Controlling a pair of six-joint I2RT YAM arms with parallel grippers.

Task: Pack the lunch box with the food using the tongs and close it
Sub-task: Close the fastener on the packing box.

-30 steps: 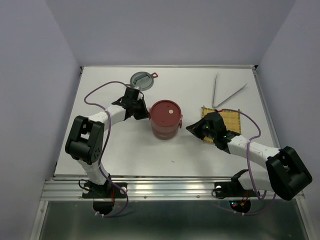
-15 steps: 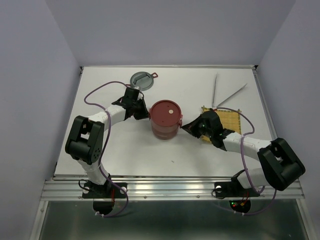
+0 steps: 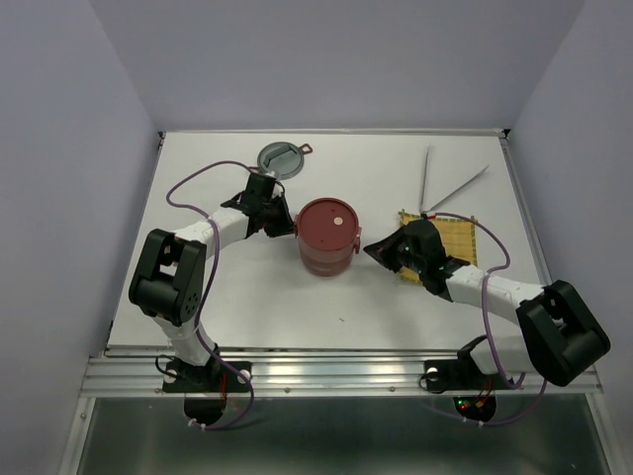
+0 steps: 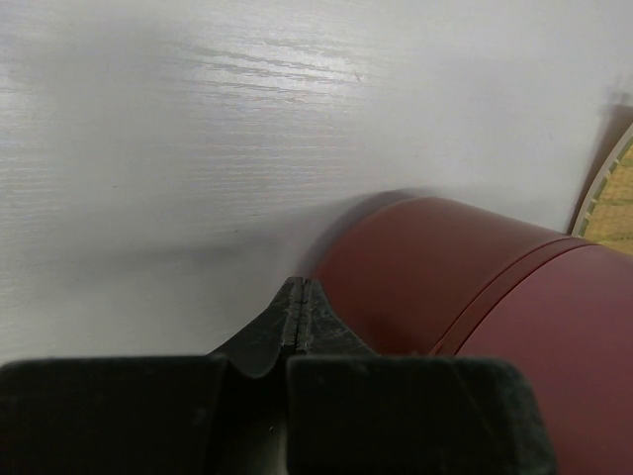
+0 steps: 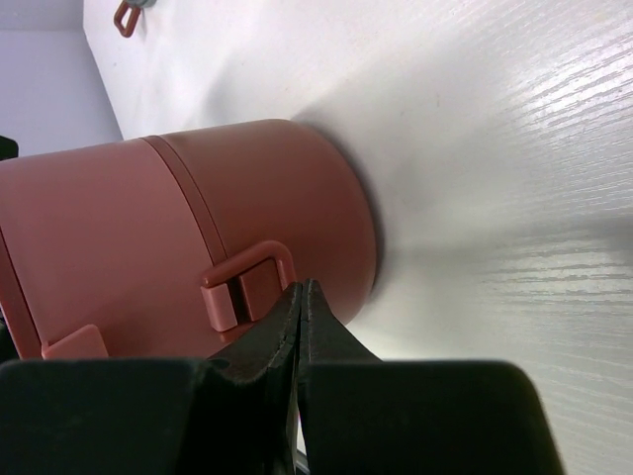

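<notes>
Lunch box (image 3: 328,236) is noted upright at the middle of the table (image 3: 396,307), tiers stacked, with the flat red lid (image 3: 330,220) seated on top; its long axis is vertical and the lid faces up. No food is seen on the yellow mat (image 3: 460,236) or elsewhere, so packing is judged complete and the box covered. Whether the side clasp (image 5: 247,285) is fastened cannot be told, and that may be what is left. Tongs (image 3: 425,180) are laid down on the table just beyond the mat, joint toward the mat's far corner, the two arms spread in a V toward the far edge. Left end effector (image 3: 285,226) and right end effector (image 3: 370,248) are both pressed together, nothing held, one on each side of the box. The right tips are just beside the clasp.
</notes>
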